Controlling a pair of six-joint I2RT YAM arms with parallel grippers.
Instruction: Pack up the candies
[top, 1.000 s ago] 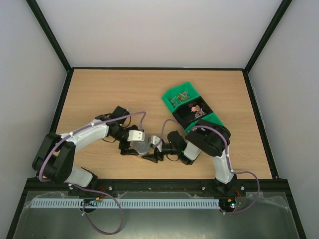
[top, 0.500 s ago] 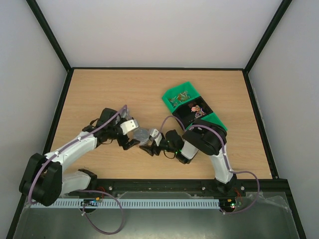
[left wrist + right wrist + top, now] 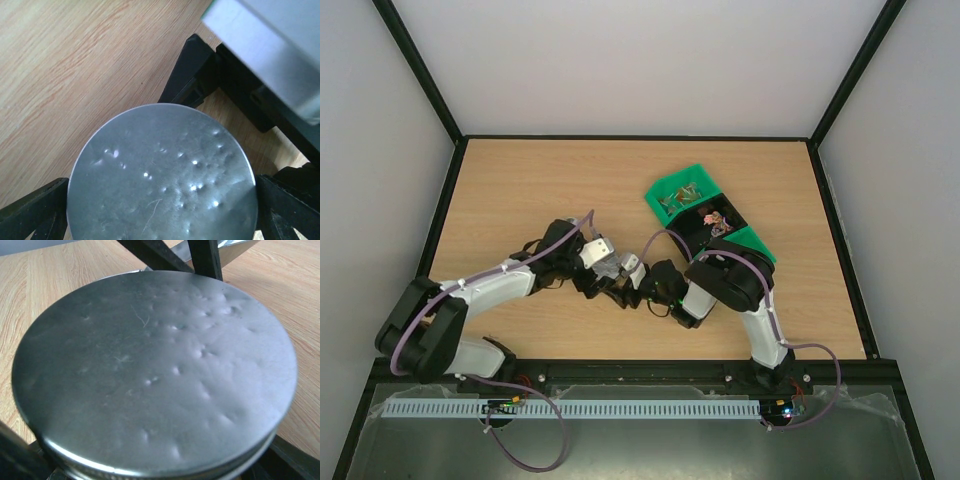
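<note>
Over the wooden table (image 3: 520, 190), left gripper (image 3: 160, 202) and right gripper (image 3: 150, 457) both clamp the dented round silver lid (image 3: 155, 360) by its rim.

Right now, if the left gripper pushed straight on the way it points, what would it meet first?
The round silver lid: it sits face-on between the fingers of the left gripper, filling the path. What lies behind it is hidden.
</note>
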